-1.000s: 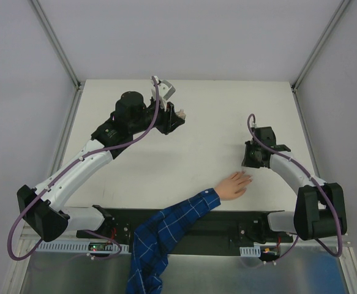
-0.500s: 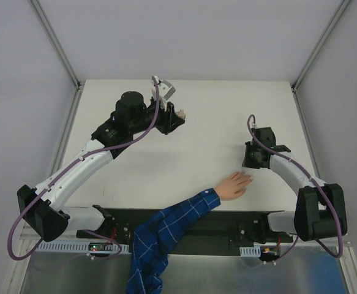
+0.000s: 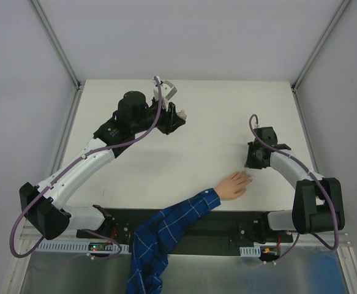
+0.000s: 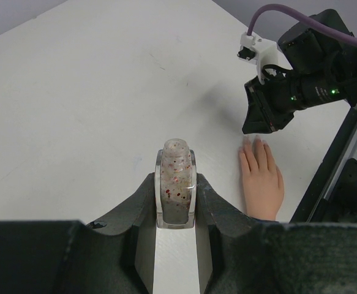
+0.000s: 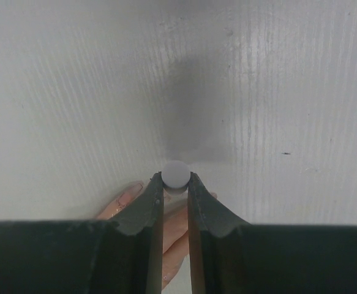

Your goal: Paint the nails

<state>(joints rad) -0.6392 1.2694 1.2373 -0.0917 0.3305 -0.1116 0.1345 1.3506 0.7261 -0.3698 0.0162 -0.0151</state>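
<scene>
Your right end effector (image 5: 176,191), clamped on a small grey-tipped tool (image 5: 176,173) (probably the brush), hovers directly over the hand's (image 3: 234,185) fingertips and barely discernible nails (image 5: 129,191), fingers pointing away from the bases.

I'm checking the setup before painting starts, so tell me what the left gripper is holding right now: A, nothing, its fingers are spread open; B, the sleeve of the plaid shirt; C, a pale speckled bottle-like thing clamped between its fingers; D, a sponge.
C: in the left wrist view the left gripper is closed on a pale speckled bottle, well away from the hand lying flat on the table.
</scene>
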